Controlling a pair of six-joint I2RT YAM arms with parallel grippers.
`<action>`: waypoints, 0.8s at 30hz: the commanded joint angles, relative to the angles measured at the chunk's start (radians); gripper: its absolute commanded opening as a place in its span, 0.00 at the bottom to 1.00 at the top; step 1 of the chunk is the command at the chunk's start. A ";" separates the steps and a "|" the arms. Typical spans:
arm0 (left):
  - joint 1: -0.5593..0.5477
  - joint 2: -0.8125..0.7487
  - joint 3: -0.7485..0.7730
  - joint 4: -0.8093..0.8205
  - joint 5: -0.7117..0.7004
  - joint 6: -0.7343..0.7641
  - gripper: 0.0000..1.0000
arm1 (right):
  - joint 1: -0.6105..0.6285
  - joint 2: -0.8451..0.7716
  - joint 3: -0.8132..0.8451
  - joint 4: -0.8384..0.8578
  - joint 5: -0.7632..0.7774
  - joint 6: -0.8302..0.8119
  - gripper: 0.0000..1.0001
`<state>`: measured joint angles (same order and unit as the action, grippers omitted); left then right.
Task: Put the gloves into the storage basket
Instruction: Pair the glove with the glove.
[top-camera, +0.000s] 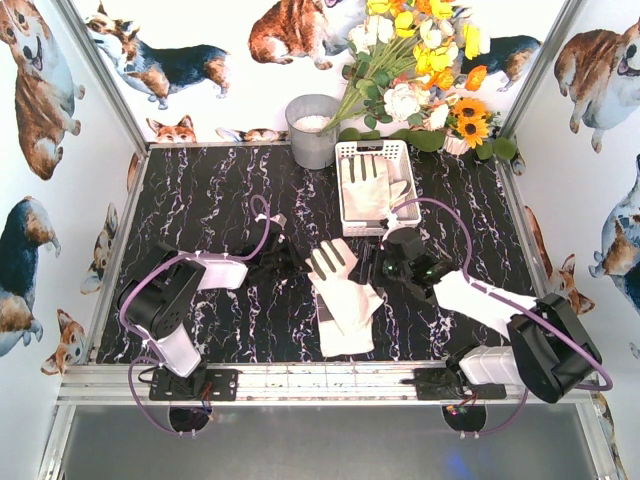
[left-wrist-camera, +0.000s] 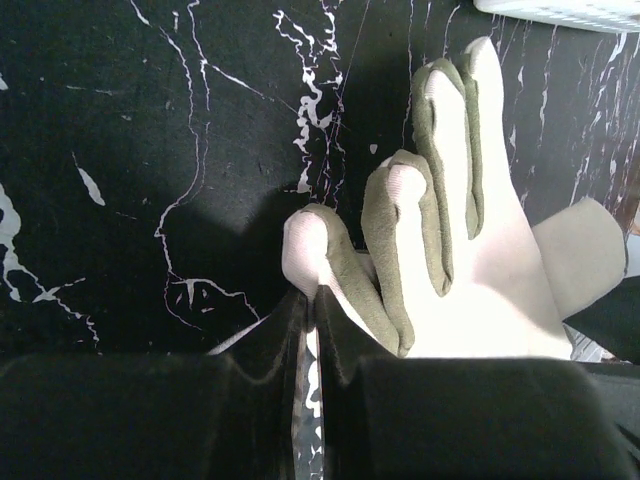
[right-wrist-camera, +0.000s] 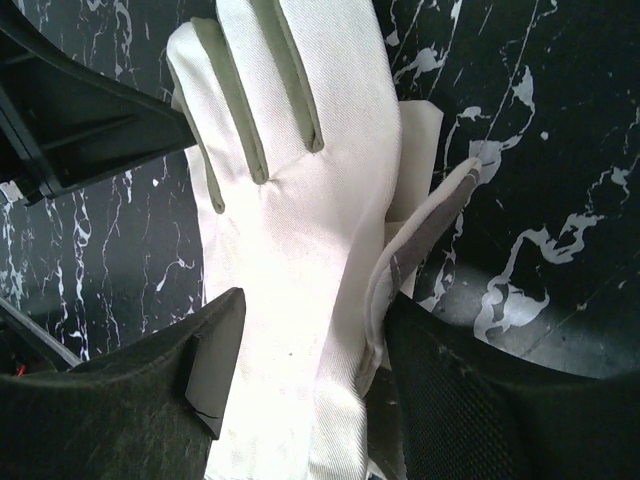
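In the top view a cream glove (top-camera: 335, 262) with grey finger panels lies mid-table, fingers pointing away, partly over a second glove (top-camera: 347, 325). My left gripper (top-camera: 291, 263) is shut on the edge of the upper glove's little finger; the left wrist view shows the black fingertips (left-wrist-camera: 335, 310) pinching that white fabric (left-wrist-camera: 303, 250). My right gripper (top-camera: 385, 268) stands open astride the same glove (right-wrist-camera: 300, 200), its fingers (right-wrist-camera: 215, 350) at either side of the palm, the right one against the thumb. The white storage basket (top-camera: 347, 152) at the back holds another glove (top-camera: 365, 185).
A grey metal bucket (top-camera: 312, 130) stands left of the basket, and a flower bunch (top-camera: 420, 70) overhangs the back right. Printed walls close in both sides. An aluminium rail (top-camera: 320, 380) runs along the near edge.
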<state>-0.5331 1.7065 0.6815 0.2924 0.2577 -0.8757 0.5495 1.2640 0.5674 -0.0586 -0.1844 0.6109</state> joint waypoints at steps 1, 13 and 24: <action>-0.003 0.009 0.020 -0.028 0.011 0.036 0.00 | -0.031 0.015 0.025 0.111 -0.056 -0.049 0.59; -0.004 0.006 0.024 -0.046 0.009 0.048 0.00 | -0.077 0.047 0.053 0.021 0.113 -0.076 0.61; -0.004 -0.008 0.031 -0.077 0.007 0.068 0.00 | -0.122 0.062 0.037 0.105 0.116 -0.087 0.31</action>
<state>-0.5331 1.7065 0.6937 0.2649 0.2665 -0.8436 0.4408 1.3380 0.5835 -0.0471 -0.0830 0.5426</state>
